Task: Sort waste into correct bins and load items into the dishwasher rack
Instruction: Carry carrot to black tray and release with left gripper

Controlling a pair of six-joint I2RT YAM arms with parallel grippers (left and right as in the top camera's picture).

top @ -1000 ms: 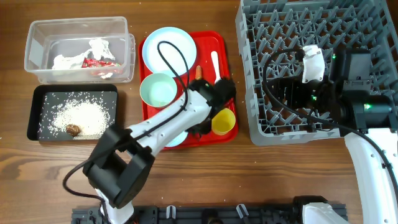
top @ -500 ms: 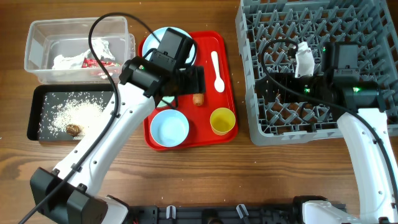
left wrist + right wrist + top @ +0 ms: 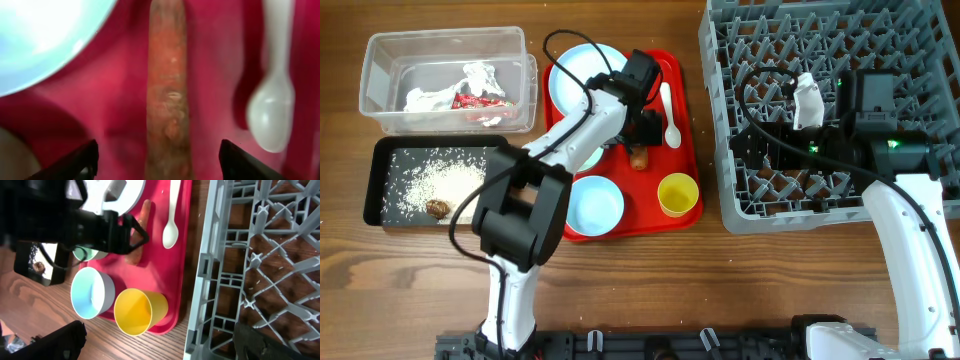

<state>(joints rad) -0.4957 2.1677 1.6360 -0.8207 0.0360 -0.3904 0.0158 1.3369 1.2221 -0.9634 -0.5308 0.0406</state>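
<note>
The orange carrot [image 3: 639,158] lies on the red tray [image 3: 685,95], between the pale blue plate [image 3: 578,75] and the white spoon [image 3: 668,110]. My left gripper [image 3: 641,138] is open and low over the tray. Its fingers [image 3: 162,162] straddle the carrot [image 3: 167,75] without touching it. A blue bowl [image 3: 593,208] and the yellow cup [image 3: 678,194] stand at the tray's front. A second bowl [image 3: 87,255] is partly hidden under the left arm. My right gripper [image 3: 760,150] is open and empty over the left side of the grey dishwasher rack [image 3: 880,40].
The clear tub [image 3: 380,60] at the far left holds crumpled white paper [image 3: 425,98] and the red wrapper [image 3: 480,100]. In front of it the black tray [image 3: 380,150] holds rice [image 3: 445,185] and a brown lump [image 3: 438,208]. Bare wood lies in front of the tray.
My left gripper has moved forward and settled over the carrot. The right arm has barely moved.
</note>
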